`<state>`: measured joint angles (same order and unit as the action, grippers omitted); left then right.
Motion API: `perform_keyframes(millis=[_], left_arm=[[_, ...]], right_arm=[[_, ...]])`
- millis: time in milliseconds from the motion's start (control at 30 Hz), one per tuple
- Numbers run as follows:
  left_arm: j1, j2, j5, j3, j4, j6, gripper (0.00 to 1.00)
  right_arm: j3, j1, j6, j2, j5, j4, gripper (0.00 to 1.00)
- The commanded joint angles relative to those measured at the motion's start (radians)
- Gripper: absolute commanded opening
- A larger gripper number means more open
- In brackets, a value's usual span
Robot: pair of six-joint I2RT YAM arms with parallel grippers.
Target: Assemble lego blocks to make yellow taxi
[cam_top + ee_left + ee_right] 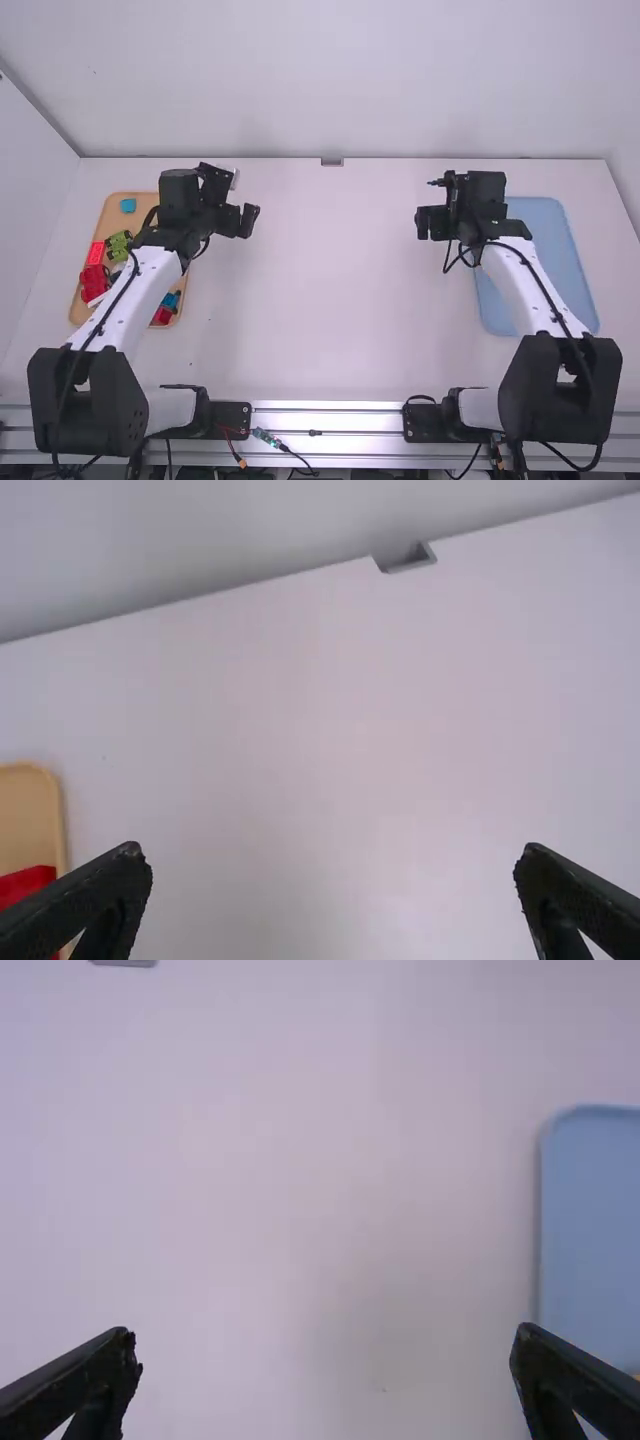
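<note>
Hanging over the table (330,300), the left claw (240,220) and right claw (430,222) sit well apart, each inward of its own side's tray. In its wrist view, the left claw (333,858) has its 2 fingers spread wide with nothing between them; the right claw (327,1338) is just as wide and bare, and both pairs of fingers are cut off at the bottom edge. The blocks lie in the tan tray (113,220) on the left side, partly covered by the left arm (128,298), so I can't count them. What shows is a blue block (128,205) near the far end, a green block (118,245), and 2 red blocks, the brighter (96,253) beyond the darker (93,281). Past the arm, at the near end, a small blue piece (170,299) and a red piece (162,316) peek out, their shapes hard to make out. The left wrist view catches just a corner of that tray and some red, half behind a finger. Under the right arm (520,285), the blue tray (545,225) is partly hidden too; at the right wrist view's edge, a yellow-orange sliver (636,1377) is too cropped to identify.
</note>
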<state>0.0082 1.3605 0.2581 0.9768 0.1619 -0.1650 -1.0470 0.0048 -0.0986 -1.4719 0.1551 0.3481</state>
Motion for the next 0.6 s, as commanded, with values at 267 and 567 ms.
perform_keyframes(millis=[267,567], left_arm=[[-0.008,-0.148,-0.135,-0.123,-0.115,0.135,0.85],[-0.008,-0.300,-0.258,-0.275,-0.162,0.165,0.70]], right_arm=[[0.100,-0.005,0.099,0.154,-0.137,-0.114,0.85],[0.247,-0.005,0.099,0.301,-0.155,-0.261,0.70]])
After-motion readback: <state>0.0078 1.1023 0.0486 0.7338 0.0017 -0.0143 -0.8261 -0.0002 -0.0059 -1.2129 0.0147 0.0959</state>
